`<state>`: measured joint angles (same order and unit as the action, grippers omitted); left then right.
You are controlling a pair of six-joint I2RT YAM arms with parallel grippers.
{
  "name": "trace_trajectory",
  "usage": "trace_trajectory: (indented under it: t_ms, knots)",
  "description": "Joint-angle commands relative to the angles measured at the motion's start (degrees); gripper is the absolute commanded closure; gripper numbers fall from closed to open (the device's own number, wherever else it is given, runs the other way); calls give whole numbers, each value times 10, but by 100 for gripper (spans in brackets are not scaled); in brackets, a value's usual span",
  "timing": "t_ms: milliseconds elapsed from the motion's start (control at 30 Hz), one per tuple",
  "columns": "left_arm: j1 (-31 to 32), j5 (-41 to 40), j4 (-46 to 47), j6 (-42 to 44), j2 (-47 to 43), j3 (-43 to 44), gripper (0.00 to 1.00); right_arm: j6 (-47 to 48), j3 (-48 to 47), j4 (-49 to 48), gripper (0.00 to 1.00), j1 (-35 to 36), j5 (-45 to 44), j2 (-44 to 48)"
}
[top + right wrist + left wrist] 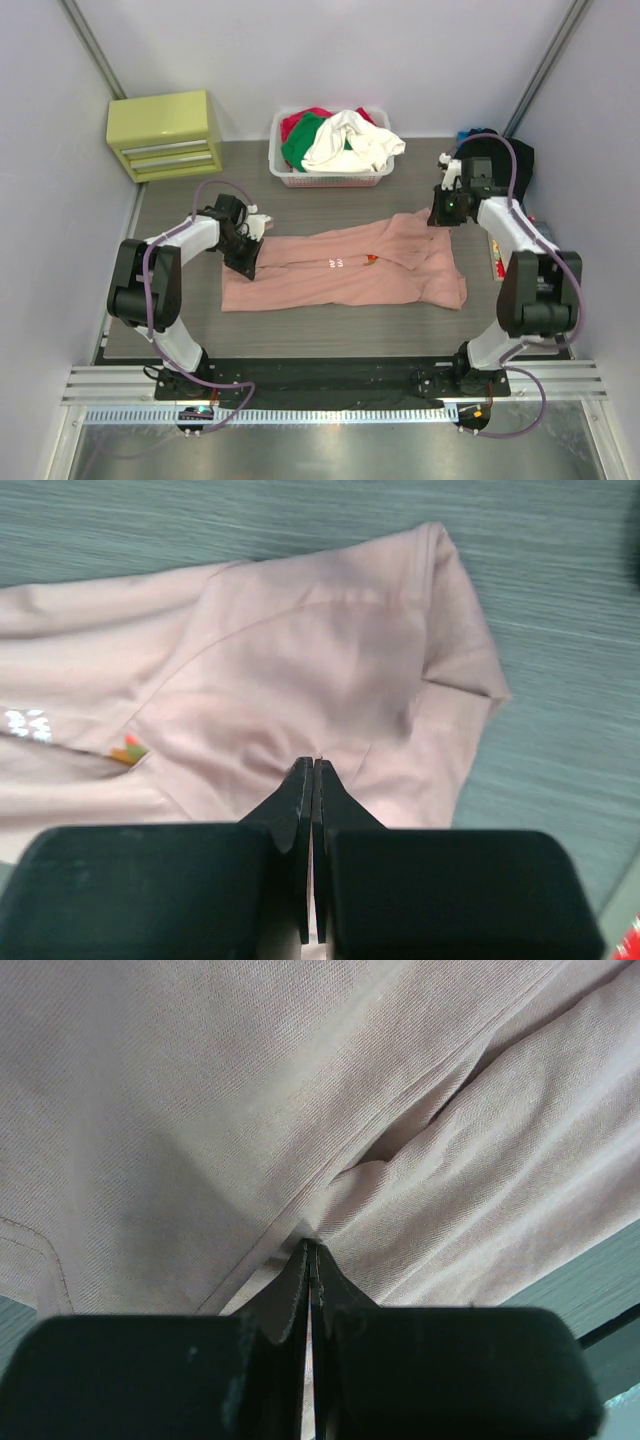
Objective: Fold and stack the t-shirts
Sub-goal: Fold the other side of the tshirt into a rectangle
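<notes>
- Salmon-pink cloth t-shirt [345, 280] is spread across the middle of the desk.
- Left hand [310, 1252] is clamped on its fabric.
- Right hand [315, 765] is closed at the shirt; a grip cannot be told.

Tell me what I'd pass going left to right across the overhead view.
Green drawer box → left gripper → clothes basket → right gripper. The pink t-shirt spans most of that width, so it has no single place.
</notes>
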<state>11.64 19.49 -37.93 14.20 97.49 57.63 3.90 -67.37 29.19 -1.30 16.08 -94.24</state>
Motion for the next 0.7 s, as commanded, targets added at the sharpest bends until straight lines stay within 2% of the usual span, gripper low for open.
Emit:
trace_trajectory:
  t_ms: [0, 67, 133, 167, 267, 400, 433, 533, 667]
  knots:
    - [1, -10, -2, 14, 4, 4, 100, -10, 32, 17, 99, -2, 1, 129]
    - [2, -9, -3, 14, 8, 7, 100, -10, 41, 37, 95, -3, 7, 149]
    - [2, -7, -5, 14, 7, 10, 100, -6, 46, 46, 73, -2, 14, 164]
    - [2, -7, -6, 14, 7, 10, 100, -3, 50, 47, 54, -2, 16, 168]
    - [2, -8, -7, 14, 4, 7, 100, 1, 50, 39, 38, -2, 18, 160]
    - [2, -9, -5, 14, 4, 6, 100, 4, 10, 23, 35, -9, 12, 85]
    - [2, -10, -5, 14, 3, 6, 100, 1, -3, 19, 36, -13, 18, 44]
    - [2, -13, -6, 14, -4, 4, 100, -13, -52, 5, 40, -27, 26, -2]
    - [2, -18, -3, 15, -7, -1, 100, -28, -120, 8, 41, -29, 27, -80]
